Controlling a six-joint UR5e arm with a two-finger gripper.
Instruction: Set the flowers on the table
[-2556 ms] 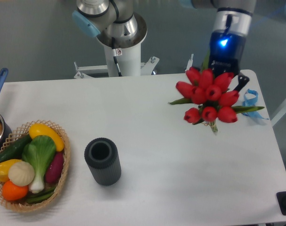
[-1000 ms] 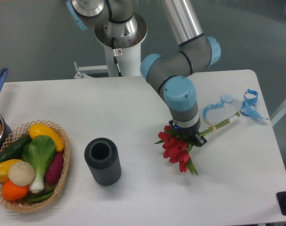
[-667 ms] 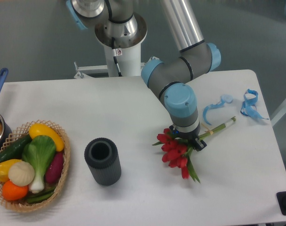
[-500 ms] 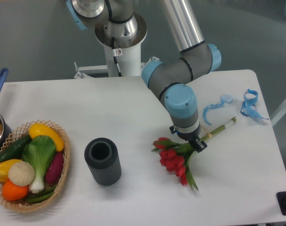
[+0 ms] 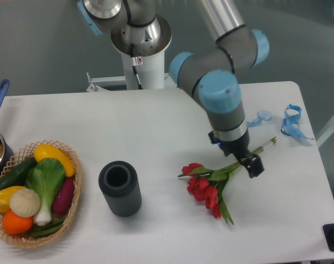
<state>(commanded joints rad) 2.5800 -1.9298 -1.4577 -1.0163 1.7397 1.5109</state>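
Bench (image 5: 155, 121): white, rounded corners, grey floor behind.
Flowers (image 5: 206, 187): red tulips lying flat on the bench, right of centre, stems running up-right under the end effector.
End effector (image 5: 249, 163): above the stems, near their middle; its fingers are spread.
Ribbon (image 5: 290, 122): light blue, at the far right edge.
Cylinder (image 5: 120, 188): dark, ribbed, upright, left of the flowers.
Basket (image 5: 73, 201): vegetables, near left.

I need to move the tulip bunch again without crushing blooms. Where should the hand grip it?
Judging by its pose, grip the tulips on the bare stems, coming from above. They lie flat on the table, stems angled up-right away from the blooms.
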